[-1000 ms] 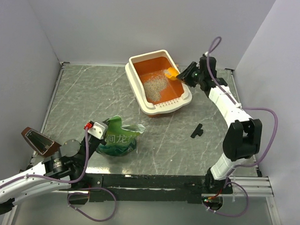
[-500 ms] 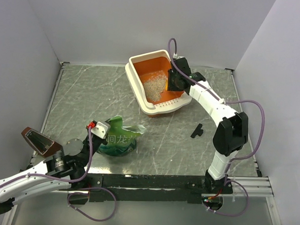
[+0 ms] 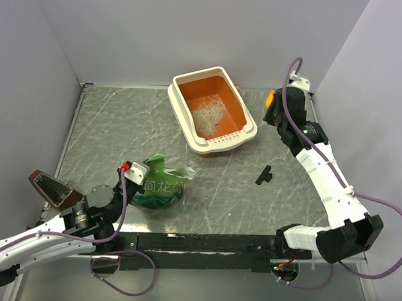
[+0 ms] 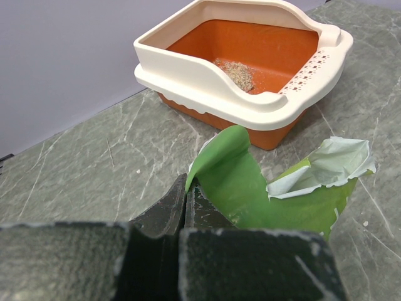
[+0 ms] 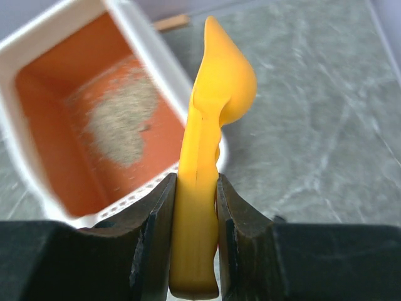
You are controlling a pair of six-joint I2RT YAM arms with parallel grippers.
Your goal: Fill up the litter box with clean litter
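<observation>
Seen from above: a veined grey-green table (image 3: 109, 127) with a stone look. At its far middle, the litter box (image 3: 179, 80), a rectangular plastic tray, orange inside with a cream rim and small holes along the near short edge. Inside, the clean litter (image 3: 207, 115), a thin pale sandy patch over part of the floor. Front left, a crinkly green bag (image 3: 159, 185), pinched by the left gripper (image 3: 135, 174). Right of the tray, the right gripper (image 3: 274, 108) with an orange-yellow scoop (image 3: 271, 99).

From the left wrist: jaws fully closed on a glossy green fold of the bag (image 4: 238, 182), its torn mouth whitish inside. Beyond, the litter box (image 4: 207, 84) with a small grainy heap.

From the right wrist: fingers partly apart, clamped flat on the scoop (image 5: 210, 125) handle of smooth hard plastic, the rounded bowl on edge. Behind and blurred, the litter box (image 5: 56, 22).
</observation>
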